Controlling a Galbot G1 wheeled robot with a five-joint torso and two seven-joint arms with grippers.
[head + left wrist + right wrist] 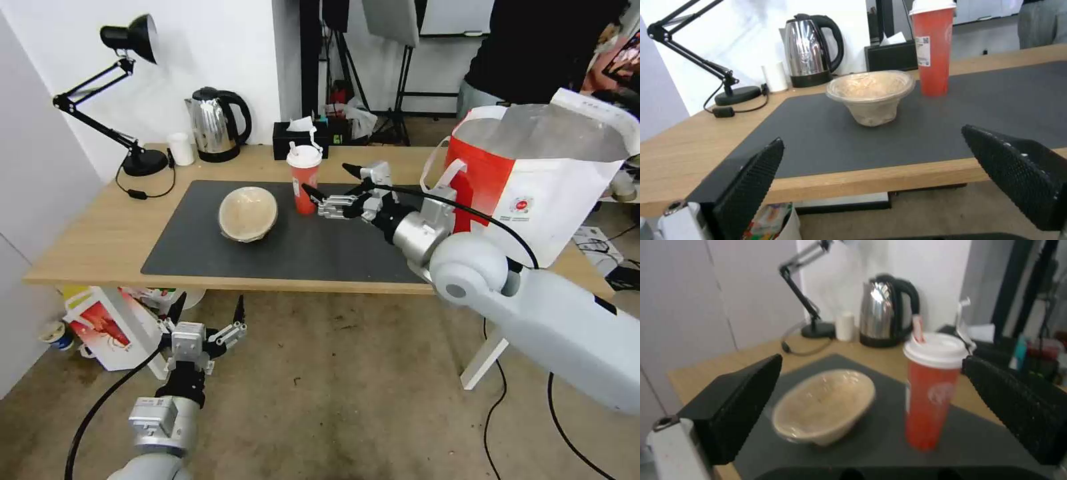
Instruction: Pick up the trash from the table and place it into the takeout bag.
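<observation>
Right gripper (328, 180) agape – beside red cup (305, 181)

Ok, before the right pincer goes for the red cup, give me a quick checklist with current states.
1. Right pincer open: ok, fingers spread.
2. Red cup upright on the grey mat, lid and straw on: ok.
3. Pincer lined up with the cup: ok, right beside it, not touching.
4. Tan paper bowl clear of the approach: ok, it sits apart on the cup's far side.
5. Takeout bag open to receive: ok, mouth open, foil lining showing.
6. Left pincer out of the way: ok, open, below the table edge.
</observation>
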